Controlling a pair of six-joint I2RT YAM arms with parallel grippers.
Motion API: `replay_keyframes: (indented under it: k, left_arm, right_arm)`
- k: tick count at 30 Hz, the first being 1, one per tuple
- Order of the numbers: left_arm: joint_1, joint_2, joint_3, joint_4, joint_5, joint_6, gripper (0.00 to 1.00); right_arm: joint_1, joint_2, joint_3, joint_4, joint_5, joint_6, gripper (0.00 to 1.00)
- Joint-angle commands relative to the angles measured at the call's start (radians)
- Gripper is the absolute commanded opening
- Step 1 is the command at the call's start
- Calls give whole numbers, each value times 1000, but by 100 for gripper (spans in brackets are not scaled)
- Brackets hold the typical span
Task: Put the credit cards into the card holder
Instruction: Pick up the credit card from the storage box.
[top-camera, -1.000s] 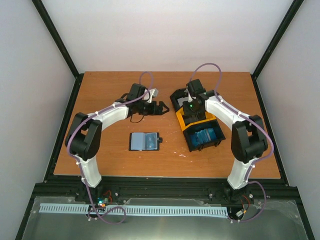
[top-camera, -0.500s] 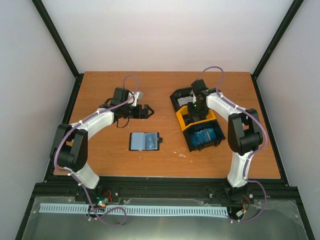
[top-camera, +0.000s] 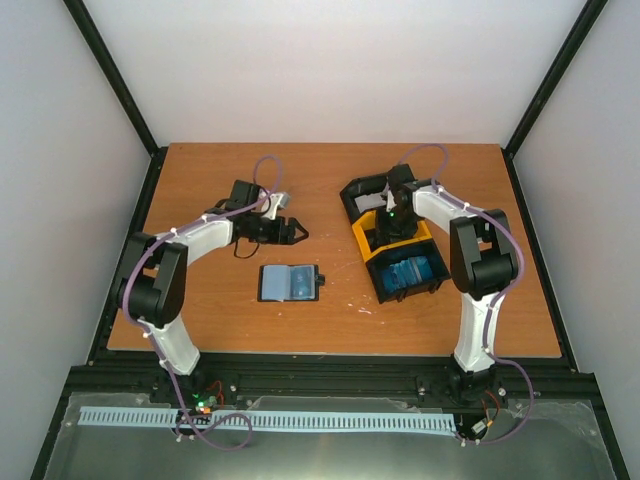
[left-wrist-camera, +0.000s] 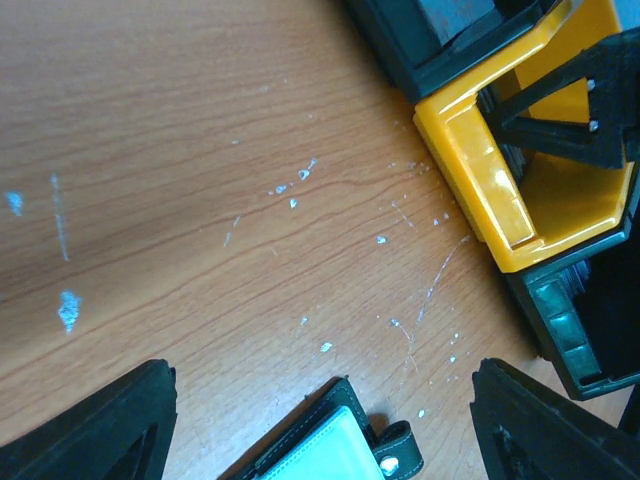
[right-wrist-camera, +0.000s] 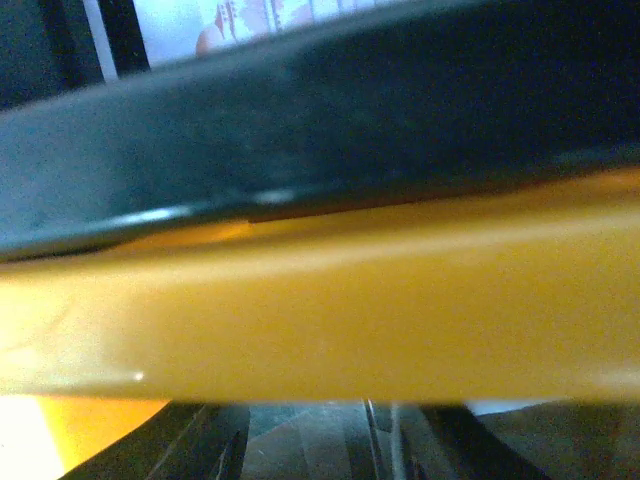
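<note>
There are two arms, the left arm (top-camera: 200, 238) and the right arm (top-camera: 470, 255), at one desk (top-camera: 200, 180). One card holder (top-camera: 289, 283) lies open on the base side of the left jaws, two halves showing. One tray (top-camera: 360, 243) sits under the right jaws, with three compartments: two black, one yellow. The credit cards (top-camera: 408, 270) form one blue stack on the base side of the right jaws; their number cannot be counted.

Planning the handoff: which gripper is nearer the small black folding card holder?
Left: left gripper hovers just beyond the card holder; right gripper is farther right, in the yellow tray compartment.
</note>
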Motion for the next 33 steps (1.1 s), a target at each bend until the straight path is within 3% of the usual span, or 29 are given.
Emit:
replay_keyframes:
  k: [1, 7, 21, 33]
  left_arm:
    - [0, 46, 62, 36, 74, 7, 81]
    - [-43, 99, 90, 116, 119, -18, 70]
    - [-176, 270, 191, 193, 84, -17, 54]
    - [-215, 332, 202, 268, 52, -76, 51]
  right_arm:
    - [2, 41, 17, 4, -71, -1, 38]
    - [-15, 22, -16, 47, -235, 48, 29]
    - [-77, -57, -101, 155, -450, 107, 22]
    - [-69, -56, -135, 205, -176, 19, 27]
